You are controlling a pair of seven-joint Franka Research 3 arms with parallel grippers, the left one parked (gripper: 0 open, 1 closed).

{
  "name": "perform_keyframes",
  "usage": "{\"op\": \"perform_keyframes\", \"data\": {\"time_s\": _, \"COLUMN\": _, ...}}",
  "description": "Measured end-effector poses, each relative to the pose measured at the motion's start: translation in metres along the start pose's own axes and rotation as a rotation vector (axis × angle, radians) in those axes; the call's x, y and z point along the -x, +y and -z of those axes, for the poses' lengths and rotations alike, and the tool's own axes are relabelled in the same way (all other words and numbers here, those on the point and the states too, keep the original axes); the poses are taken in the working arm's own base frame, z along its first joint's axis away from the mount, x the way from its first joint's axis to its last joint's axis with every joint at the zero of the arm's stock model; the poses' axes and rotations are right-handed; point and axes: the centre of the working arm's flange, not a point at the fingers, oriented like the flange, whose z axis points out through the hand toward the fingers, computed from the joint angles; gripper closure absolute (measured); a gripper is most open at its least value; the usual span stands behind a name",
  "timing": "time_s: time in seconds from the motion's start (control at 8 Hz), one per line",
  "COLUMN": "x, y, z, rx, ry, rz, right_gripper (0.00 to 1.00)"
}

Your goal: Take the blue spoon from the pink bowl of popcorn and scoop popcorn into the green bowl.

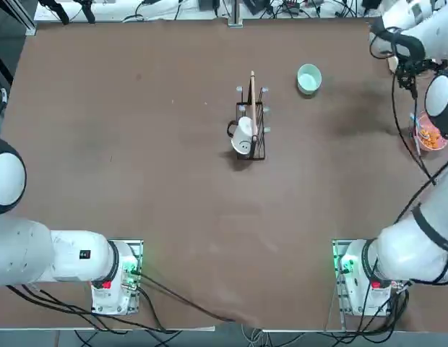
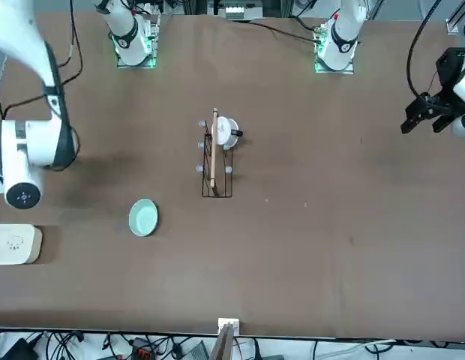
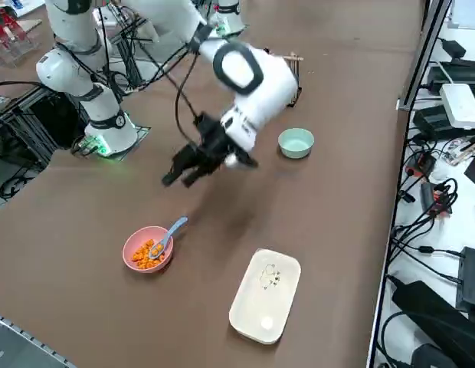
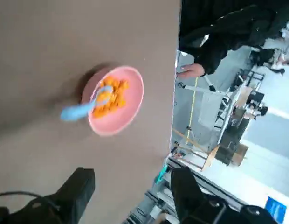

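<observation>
Right side view gives the clearest look at the working end: the right gripper (image 3: 178, 175) hangs in the air above the brown table (image 3: 329, 215), fingers spread and holding nothing, well apart from the pink bowl (image 3: 148, 249) that sits near the table's edge. In that bowl lies the popcorn (image 3: 146, 254), a small orange heap, and the blue spoon (image 3: 168, 236) rests with its scoop in the heap and its handle leaning out over the rim. The wrist view shows the same bowl, spoon and popcorn beyond the two dark fingertips (image 4: 84, 184), and also, past the table edge, a person in dark clothing with a hand (image 4: 191, 71) showing. The top view catches only part of the pink bowl at the far right, half hidden by the arm; the front view does not show it at all. The green bowl (image 1: 308, 78) stands alone and empty on open table, well apart from the pink one. At table centre a black wire rack (image 1: 251, 130) holds a white mug (image 1: 243, 137) with a smiley face and a wooden stick. A white tray (image 3: 265, 294) lies some way from the pink bowl. Cables and electronics crowd the floor along the table's sides.
</observation>
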Motion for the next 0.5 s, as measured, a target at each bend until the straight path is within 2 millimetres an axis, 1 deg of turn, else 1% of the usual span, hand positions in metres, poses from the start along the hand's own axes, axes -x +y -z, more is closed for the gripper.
{"op": "perform_keyframes", "data": {"time_s": 0.12, "x": -0.008, "y": -0.025, "z": -0.012, "rx": 0.011, "ry": 0.013, "rz": -0.077, "right_gripper": 0.01}}
{"op": "perform_keyframes", "data": {"time_s": 0.25, "x": -0.011, "y": -0.047, "z": -0.02, "rx": 0.025, "ry": 0.03, "rz": -0.123, "right_gripper": 0.01}}
{"op": "perform_keyframes", "data": {"time_s": 0.38, "x": -0.011, "y": -0.063, "z": -0.026, "rx": 0.035, "ry": 0.05, "rz": -0.154, "right_gripper": 0.01}}
{"op": "perform_keyframes", "data": {"time_s": 0.5, "x": -0.01, "y": -0.074, "z": -0.032, "rx": 0.045, "ry": 0.064, "rz": -0.178, "right_gripper": 0.01}}
